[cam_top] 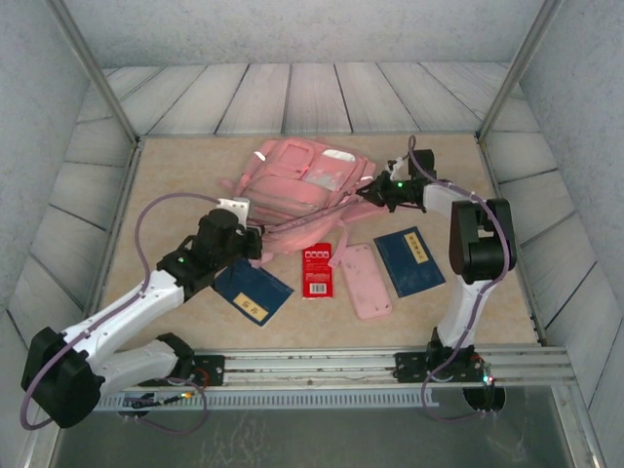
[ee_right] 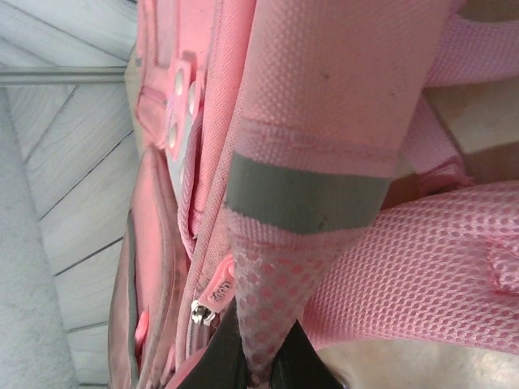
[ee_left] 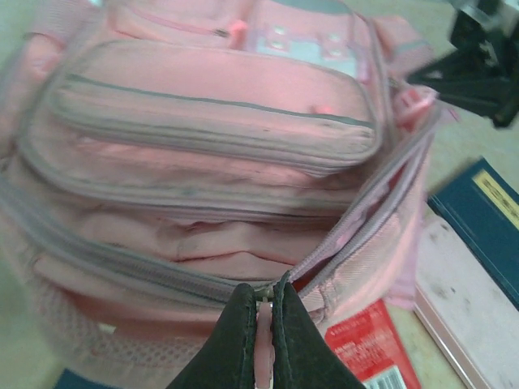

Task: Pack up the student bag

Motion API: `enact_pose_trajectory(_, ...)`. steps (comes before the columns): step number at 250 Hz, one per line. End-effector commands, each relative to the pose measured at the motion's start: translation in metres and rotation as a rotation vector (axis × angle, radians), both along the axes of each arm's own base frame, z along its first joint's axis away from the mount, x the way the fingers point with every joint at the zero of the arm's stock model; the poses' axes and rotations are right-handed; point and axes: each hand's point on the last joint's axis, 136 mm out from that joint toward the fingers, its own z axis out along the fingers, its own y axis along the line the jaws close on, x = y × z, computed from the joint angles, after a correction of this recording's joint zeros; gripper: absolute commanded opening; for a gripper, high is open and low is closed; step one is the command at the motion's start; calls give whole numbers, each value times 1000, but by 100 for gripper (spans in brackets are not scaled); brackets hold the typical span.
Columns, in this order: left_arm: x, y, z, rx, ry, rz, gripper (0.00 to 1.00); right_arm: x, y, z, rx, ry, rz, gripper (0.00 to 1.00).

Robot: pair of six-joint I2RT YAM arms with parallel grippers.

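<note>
Left hand [ee_left: 264, 292] pinches the student bag's [ee_left: 211, 138] zip pull [ee_left: 264, 320]; right hand [ee_right: 259, 361] clamps its mesh strap [ee_right: 268, 284].

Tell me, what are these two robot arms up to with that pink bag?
They are getting the pink backpack ready for packing. The left gripper is pinched shut at the zip along the bag's near edge, where the main compartment gapes partly open. The right gripper is clamped on a mesh strap at the bag's right side. Nothing looks packed yet: two blue books, a red packet and a pink pencil case lie on the table in front of the bag.
</note>
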Motion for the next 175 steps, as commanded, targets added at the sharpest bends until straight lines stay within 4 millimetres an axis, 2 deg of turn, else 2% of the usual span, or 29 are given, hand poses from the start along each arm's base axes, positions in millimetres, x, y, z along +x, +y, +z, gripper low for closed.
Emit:
enact_pose_trajectory(1,-14,-49,23,-85,-13,-227,0,20,14,15,-27,-102,34,7)
enact_pose_trajectory(21,-24,-77,24,-70,-2,-316,0,25,28,12,-28,-94,65,12)
enact_pose_trajectory(41,-26,-101,27,-68,4,-346,0,25,33,12,-55,-93,85,21)
enact_pose_trajectory(55,-25,-115,31,-88,15,-355,0,20,29,15,-105,-100,89,34)
enact_pose_trajectory(68,-21,-126,34,-111,21,-350,0,11,23,18,-147,-99,95,49)
enact_pose_trajectory(85,-14,-139,38,-138,19,-337,0,-9,15,22,-215,-96,109,60)
enact_pose_trajectory(108,-5,-153,42,-178,9,-326,0,-46,2,24,-281,-80,125,67)
enact_pose_trajectory(149,4,-172,39,-172,11,-341,0,-112,-8,26,-280,-46,123,68)
enact_pose_trajectory(175,5,-177,37,-159,14,-357,0,-140,-11,29,-268,-38,109,68)
